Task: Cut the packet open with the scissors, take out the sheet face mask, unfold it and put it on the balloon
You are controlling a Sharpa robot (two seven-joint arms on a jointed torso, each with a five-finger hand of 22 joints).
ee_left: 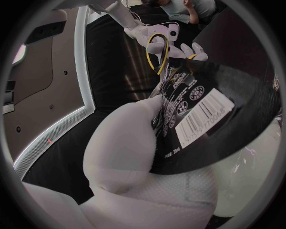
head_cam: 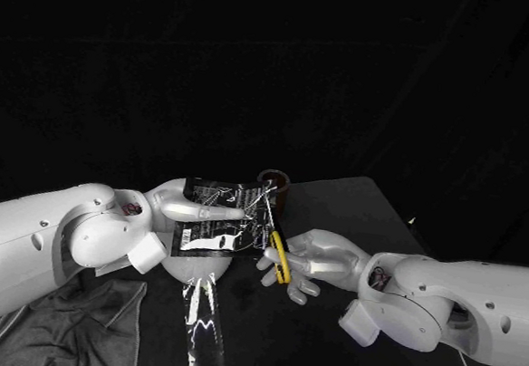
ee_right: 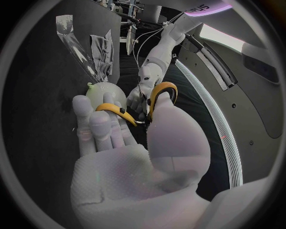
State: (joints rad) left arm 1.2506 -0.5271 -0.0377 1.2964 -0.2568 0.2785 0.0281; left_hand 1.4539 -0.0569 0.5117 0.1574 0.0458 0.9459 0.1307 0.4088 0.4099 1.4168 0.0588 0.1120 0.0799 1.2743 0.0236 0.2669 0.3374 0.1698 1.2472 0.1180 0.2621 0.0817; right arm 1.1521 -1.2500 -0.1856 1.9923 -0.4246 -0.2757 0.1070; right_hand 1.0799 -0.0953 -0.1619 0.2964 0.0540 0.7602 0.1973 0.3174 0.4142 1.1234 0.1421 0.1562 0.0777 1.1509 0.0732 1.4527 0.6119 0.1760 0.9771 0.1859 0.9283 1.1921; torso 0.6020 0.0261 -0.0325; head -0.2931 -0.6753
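Barcode [ee_left: 204,113] on the packet [ee_left: 238,88], digits partly readable, small print unreadable

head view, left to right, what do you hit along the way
cloth → left hand → packet → scissors → right hand

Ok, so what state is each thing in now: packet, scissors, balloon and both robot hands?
packet: held up off the table by the left robot hand; cut or not, cannot tell.
scissors: in the right robot hand, yellow handles apart, blades by the packet's edge.
balloon: inflated, bare, no mask on it.
left robot hand: grips the packet.
right robot hand: holds the scissors.
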